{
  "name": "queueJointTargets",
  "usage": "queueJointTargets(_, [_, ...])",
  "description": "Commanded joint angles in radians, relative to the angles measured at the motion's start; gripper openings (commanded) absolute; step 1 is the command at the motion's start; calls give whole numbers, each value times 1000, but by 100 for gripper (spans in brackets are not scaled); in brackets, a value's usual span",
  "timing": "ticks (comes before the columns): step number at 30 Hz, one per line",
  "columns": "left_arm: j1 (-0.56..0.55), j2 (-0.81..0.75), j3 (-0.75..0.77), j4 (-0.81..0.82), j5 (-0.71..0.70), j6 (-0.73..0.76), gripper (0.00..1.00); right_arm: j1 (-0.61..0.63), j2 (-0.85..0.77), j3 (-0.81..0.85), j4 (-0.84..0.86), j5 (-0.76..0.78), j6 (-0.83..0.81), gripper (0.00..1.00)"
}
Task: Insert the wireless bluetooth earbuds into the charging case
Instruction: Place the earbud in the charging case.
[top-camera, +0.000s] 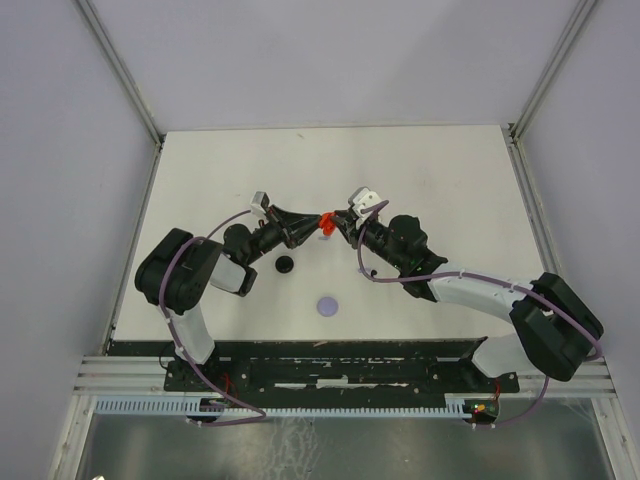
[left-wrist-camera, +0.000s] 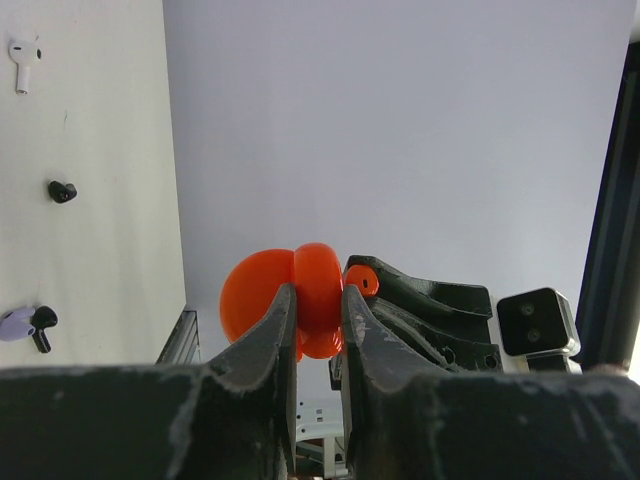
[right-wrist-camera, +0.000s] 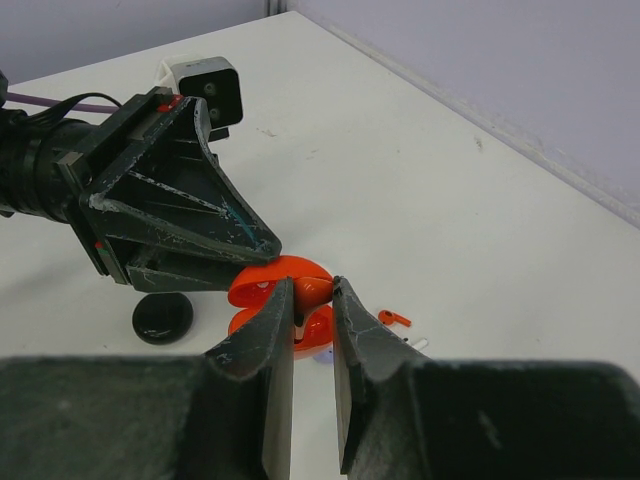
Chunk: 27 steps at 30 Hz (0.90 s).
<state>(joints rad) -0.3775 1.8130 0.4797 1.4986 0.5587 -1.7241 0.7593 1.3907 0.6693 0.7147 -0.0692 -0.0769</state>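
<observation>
The red charging case (top-camera: 326, 224) hangs open above the middle of the table, and my left gripper (left-wrist-camera: 318, 296) is shut on it. In the left wrist view the case (left-wrist-camera: 262, 298) bulges out on the left side of the fingers. My right gripper (right-wrist-camera: 311, 291) is shut on a red earbud (right-wrist-camera: 318, 292), held right at the open case (right-wrist-camera: 262, 284), stem pointing down. I cannot tell whether the bud touches the case's base. A second red earbud (right-wrist-camera: 393, 318) lies on the table beyond, with a white earbud (right-wrist-camera: 419, 343) beside it.
A black disc (top-camera: 284, 264) and a lavender disc (top-camera: 327, 306) lie on the table near the arms. In the left wrist view a white earbud (left-wrist-camera: 23, 58), a black earbud (left-wrist-camera: 62, 191) and another black one (left-wrist-camera: 41, 330) beside a lavender earbud lie on the table.
</observation>
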Motion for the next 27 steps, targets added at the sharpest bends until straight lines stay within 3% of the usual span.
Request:
queueJointTargets(1, [-4, -33, 12, 99, 9, -40, 3, 6, 9, -4, 64, 6, -5, 2])
queueJointTargets(23, [-4, -48, 13, 100, 6, -50, 3, 6, 25, -6, 68, 6, 1, 2])
queueJointTargets(27, [-4, -48, 14, 101, 7, -50, 3, 7, 23, -5, 58, 7, 5, 9])
